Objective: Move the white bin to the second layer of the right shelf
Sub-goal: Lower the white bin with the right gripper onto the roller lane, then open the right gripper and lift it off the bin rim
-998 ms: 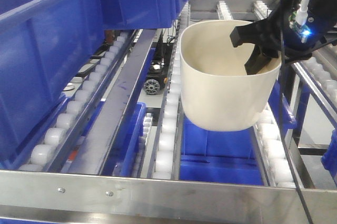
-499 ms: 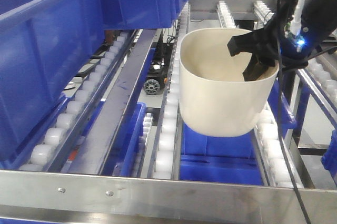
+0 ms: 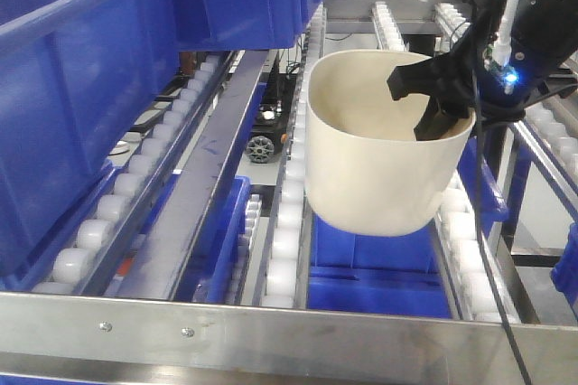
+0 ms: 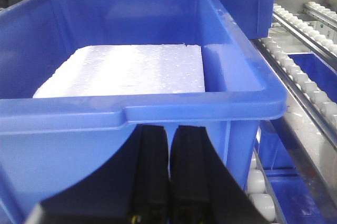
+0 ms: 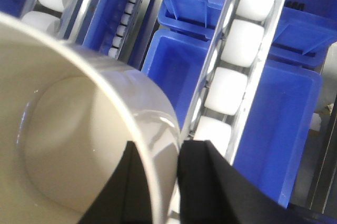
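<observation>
one white bin (image 3: 379,164), mouth upward

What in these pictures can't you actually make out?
- Front view: the left pincer is out of frame.
- Left wrist view: what the blue crate holds beneath the white foam.
- Right wrist view: the right pincer is cut off by the bottom edge.
</observation>
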